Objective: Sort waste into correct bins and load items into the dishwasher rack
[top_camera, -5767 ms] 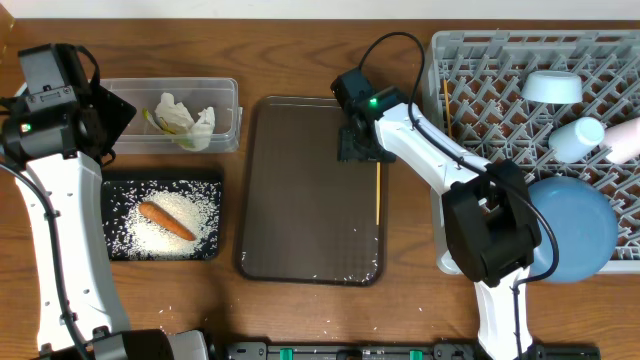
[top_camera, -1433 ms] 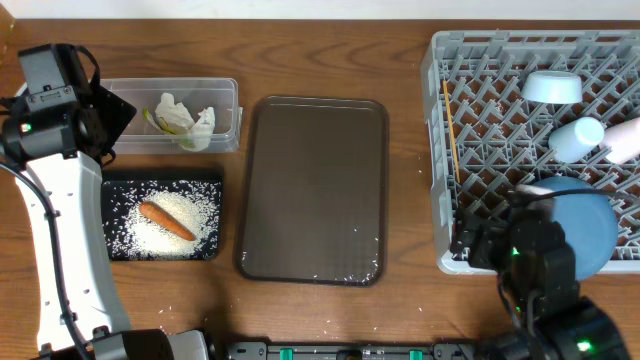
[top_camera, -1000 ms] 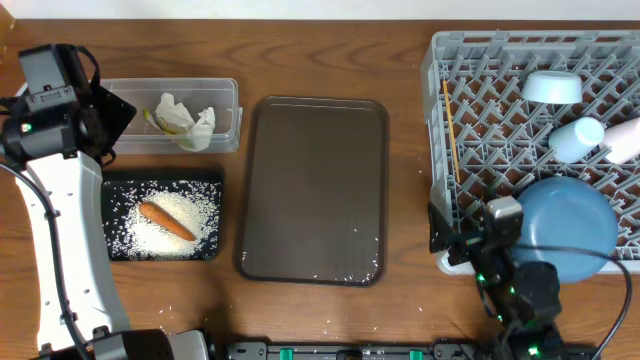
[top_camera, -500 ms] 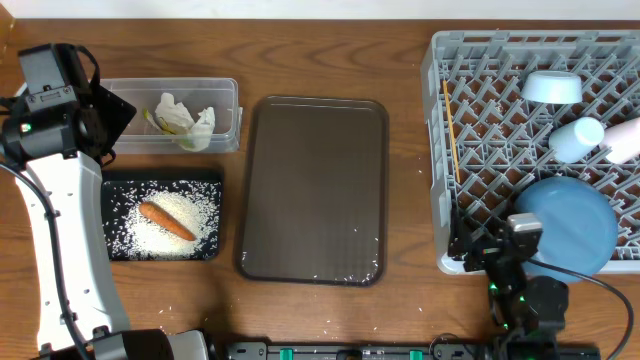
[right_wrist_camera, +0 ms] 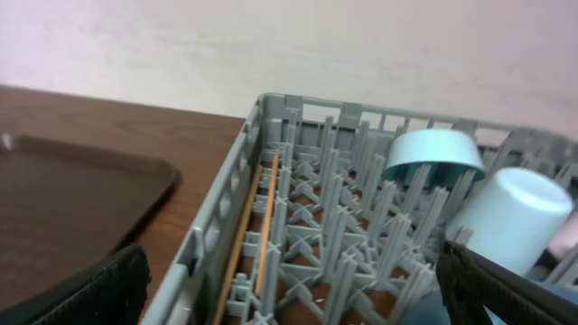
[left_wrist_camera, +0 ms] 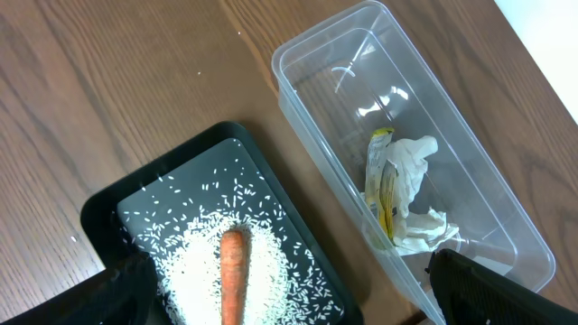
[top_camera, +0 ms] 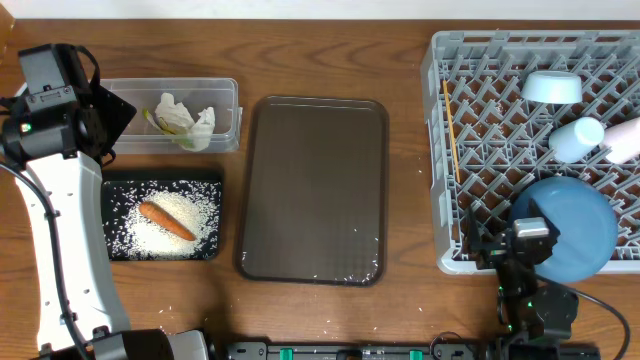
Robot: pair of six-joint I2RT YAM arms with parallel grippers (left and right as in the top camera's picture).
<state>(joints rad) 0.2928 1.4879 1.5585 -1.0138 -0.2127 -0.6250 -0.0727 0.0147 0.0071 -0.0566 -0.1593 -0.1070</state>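
The grey dishwasher rack (top_camera: 440, 150) holds the chopsticks (top_camera: 451, 130), light-blue bowl (top_camera: 551, 86), light-blue cup (top_camera: 577, 137), white cup (top_camera: 625, 140) and blue plate (top_camera: 575, 225). My right gripper (right_wrist_camera: 293, 298) is open and empty at the rack's near edge (top_camera: 505, 248), looking along the chopsticks (right_wrist_camera: 257, 226). The clear tub (top_camera: 225, 95) holds tissue (top_camera: 185, 118) and the wrapper (top_camera: 155, 122). The black tray (top_camera: 115, 250) holds the carrot (top_camera: 166, 221) and rice (top_camera: 200, 205). My left gripper (left_wrist_camera: 298, 302) is open and empty above the black tray (left_wrist_camera: 99, 212) and the tub.
The brown serving tray (top_camera: 315, 190) lies between the bins and the rack, with a few rice grains along its near edge. A few grains lie on the table to the left of the black tray.
My right arm has drawn back from over the brown tray to the table's near edge by the rack. The chopstick on the brown tray is gone from it. My left arm has not moved.
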